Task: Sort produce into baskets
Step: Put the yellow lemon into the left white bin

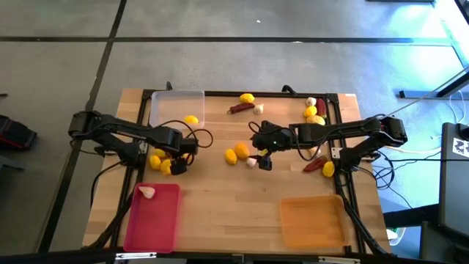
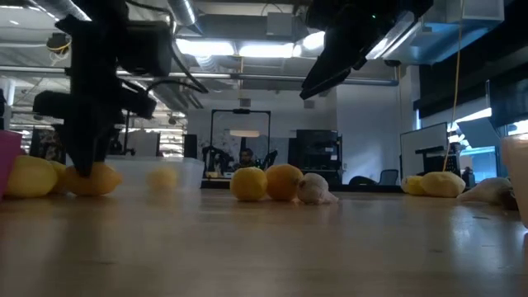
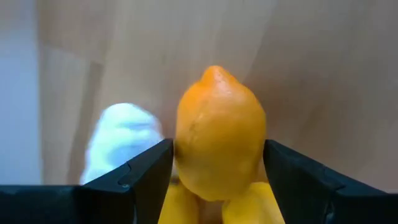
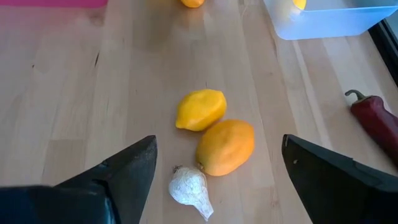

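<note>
Three baskets sit on the table (image 1: 220,202): the clear basket (image 1: 176,107) at the far left holds one yellow lemon (image 1: 191,120), the pink basket (image 1: 154,217) at the near left one garlic bulb (image 1: 148,193), the orange basket (image 1: 311,221) at the near right nothing. Left gripper (image 1: 176,166) straddles an orange lemon (image 3: 217,130); whether its fingers press it I cannot tell. Right gripper (image 1: 264,160) hangs wide open over a lemon, an orange fruit and garlic (image 4: 189,186). Low view blurs the far produce

Orange lemon (image 3: 219,134); pink-red basket (image 1: 155,220); whitish garlic (image 4: 189,187).
</note>
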{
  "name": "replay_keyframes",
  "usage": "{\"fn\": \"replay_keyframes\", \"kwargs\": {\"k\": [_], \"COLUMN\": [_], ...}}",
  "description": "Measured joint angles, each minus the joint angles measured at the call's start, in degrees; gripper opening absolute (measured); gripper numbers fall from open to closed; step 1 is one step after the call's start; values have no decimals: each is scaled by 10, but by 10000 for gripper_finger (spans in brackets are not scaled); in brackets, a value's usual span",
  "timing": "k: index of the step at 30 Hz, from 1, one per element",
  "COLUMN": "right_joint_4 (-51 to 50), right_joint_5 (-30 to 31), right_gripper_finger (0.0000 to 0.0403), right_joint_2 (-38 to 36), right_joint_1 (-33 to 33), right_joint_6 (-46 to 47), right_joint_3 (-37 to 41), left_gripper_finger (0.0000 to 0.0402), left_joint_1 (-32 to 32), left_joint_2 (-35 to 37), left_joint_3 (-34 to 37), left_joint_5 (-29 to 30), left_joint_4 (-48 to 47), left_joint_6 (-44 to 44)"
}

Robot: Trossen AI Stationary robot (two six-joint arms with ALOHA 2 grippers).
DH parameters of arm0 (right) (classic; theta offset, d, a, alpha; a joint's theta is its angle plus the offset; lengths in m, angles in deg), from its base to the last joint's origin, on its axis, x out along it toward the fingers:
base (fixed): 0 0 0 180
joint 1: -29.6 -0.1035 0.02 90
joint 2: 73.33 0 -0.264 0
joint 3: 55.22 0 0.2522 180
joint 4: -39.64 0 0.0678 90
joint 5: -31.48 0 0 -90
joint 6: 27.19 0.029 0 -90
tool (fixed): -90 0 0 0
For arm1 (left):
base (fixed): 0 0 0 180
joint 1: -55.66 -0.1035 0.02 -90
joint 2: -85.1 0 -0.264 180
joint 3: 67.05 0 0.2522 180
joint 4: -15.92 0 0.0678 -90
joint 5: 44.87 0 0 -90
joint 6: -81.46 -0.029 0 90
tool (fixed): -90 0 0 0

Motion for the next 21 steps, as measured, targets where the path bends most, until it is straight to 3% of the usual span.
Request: {"fn": "replay_keyframes", "kwargs": {"k": [10,15,21], "right_joint_4": [1,2,4], "right_joint_5": [0,0,0], "right_gripper_finger": [337,337,337], "right_joint_2": [0,0,0], "right_joint_1": [0,0,0], "right_joint_6": [0,0,0], "right_joint_3": [0,0,0], "left_gripper_finger": [229,209,213], "left_joint_1": [-1,1,2], "left_joint_2": [-45,-29,18], "left_joint_3": [-1,0,-10], "left_joint_5": [2,3,3], "left_joint_4": [17,28,27], "left_joint_6": [-21,-23,-23]}}
